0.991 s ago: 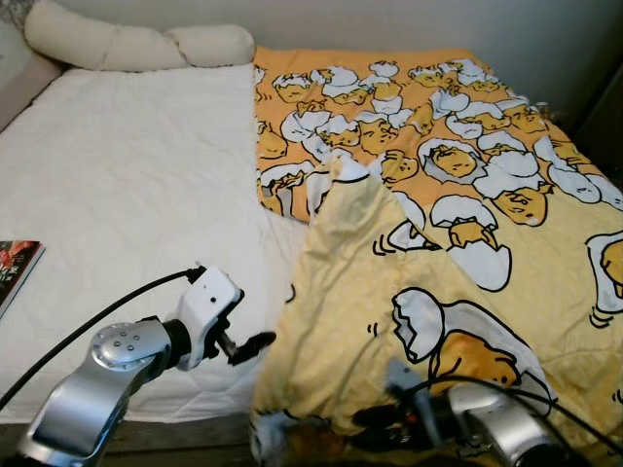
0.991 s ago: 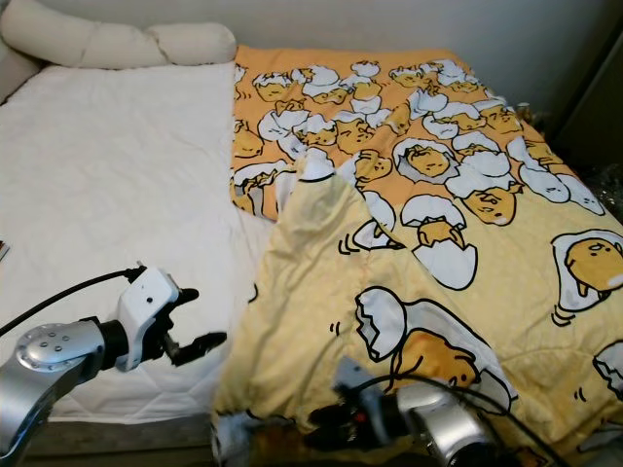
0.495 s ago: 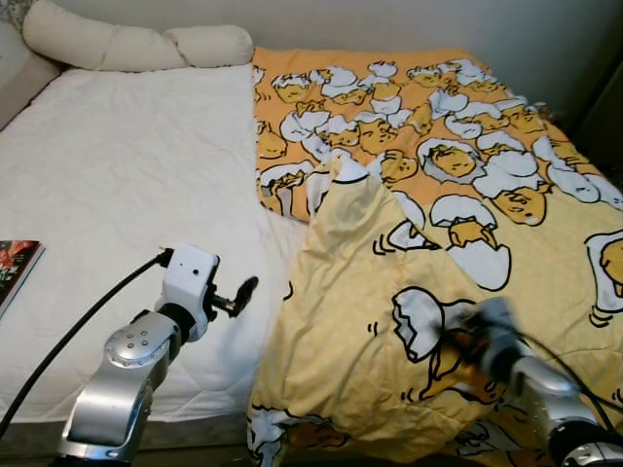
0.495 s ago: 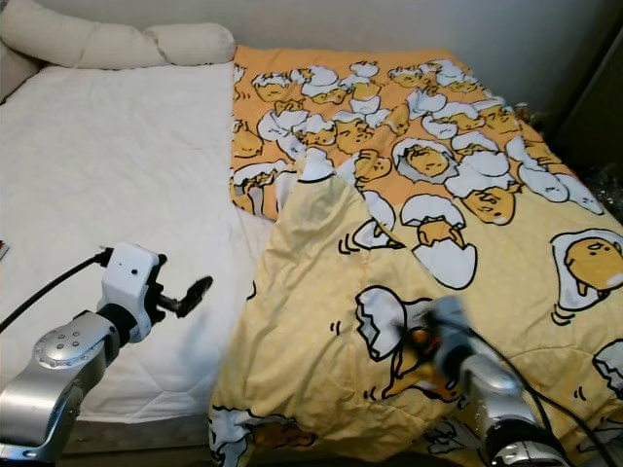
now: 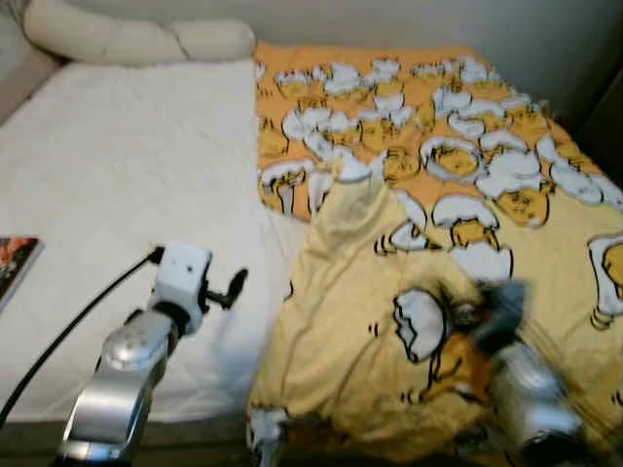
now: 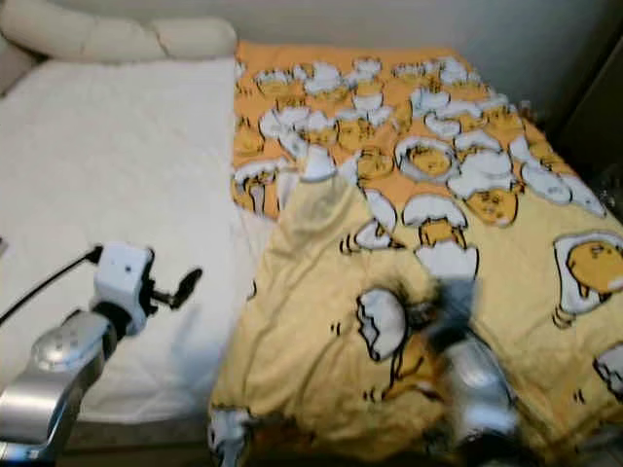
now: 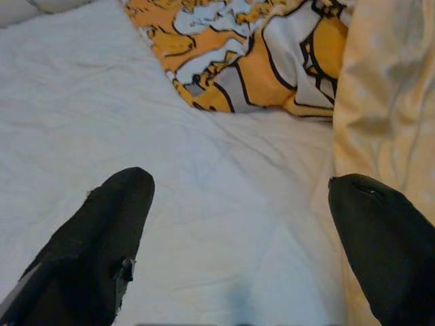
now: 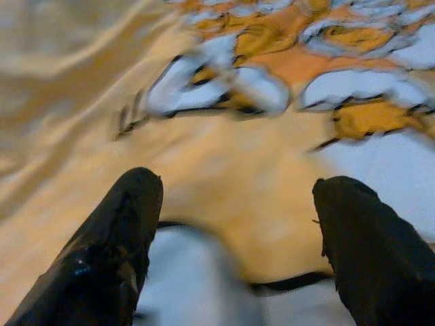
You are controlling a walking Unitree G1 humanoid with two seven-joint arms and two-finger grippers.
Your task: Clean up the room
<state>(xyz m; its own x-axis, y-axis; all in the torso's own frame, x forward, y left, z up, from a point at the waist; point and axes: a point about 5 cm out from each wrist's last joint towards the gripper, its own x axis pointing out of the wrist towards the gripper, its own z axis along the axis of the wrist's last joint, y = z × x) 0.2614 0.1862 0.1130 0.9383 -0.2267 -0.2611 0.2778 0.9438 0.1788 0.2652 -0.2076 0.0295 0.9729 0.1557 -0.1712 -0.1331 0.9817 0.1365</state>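
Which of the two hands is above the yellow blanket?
The right hand; it hovers over the blanket, while the left hand is above the white sheet.

Both head eyes look down across the bed [image 5: 127, 175] from its foot, sharing mattress and yellow blanket [image 5: 428, 195], while each wrist camera hovers close above the bedding.

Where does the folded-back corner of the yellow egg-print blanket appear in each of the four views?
Left eye view: folded-back corner, centre, pale underside up.
Right eye view: centre, slightly left.
Left wrist view: pale flap along one edge, beyond the open jaws of the left gripper.
Right wrist view: too blurred to tell.
Shared landmark: egg-print blanket.
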